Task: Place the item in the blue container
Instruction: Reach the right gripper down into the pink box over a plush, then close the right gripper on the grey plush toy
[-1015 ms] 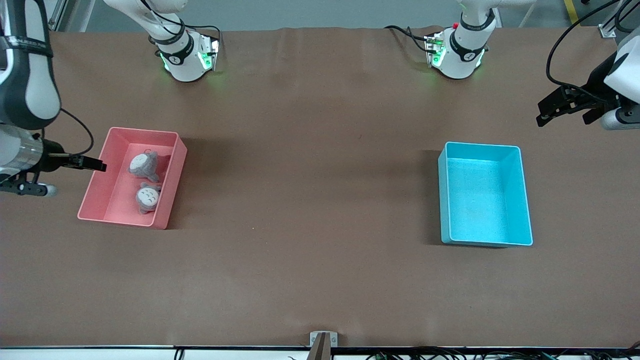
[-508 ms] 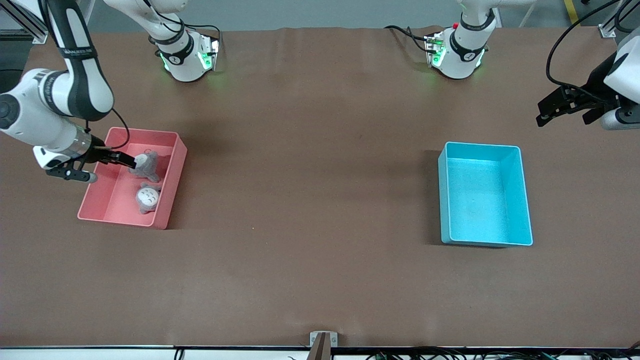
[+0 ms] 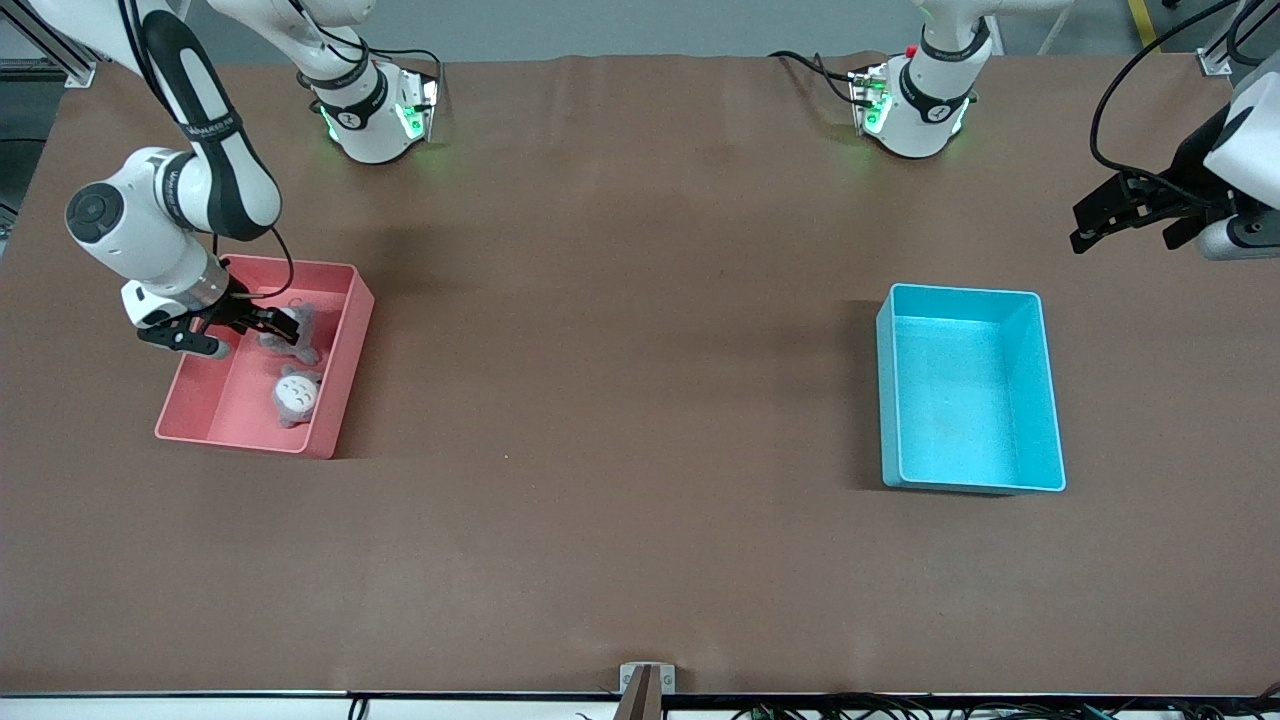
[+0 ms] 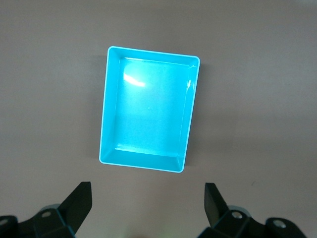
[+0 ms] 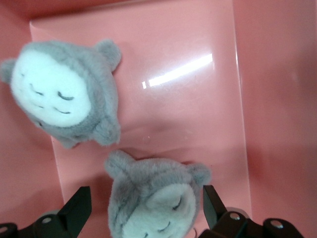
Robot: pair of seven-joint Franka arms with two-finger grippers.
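Right claw (image 3: 283, 324) wide, straddling upper plush (image 5: 153, 203) in pink bin (image 3: 330, 430), frame left; second plush (image 3: 296, 393) just below. Blue container (image 3: 968, 388) frame right, empty; left claw (image 3: 1108, 218) wide, waiting above it

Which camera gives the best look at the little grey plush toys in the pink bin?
The right wrist view: both plush toys fill it, faces clear, one between the open right gripper. The front view shows them small in the pink bin, one partly covered by the gripper. The left wrist view shows only the blue container.
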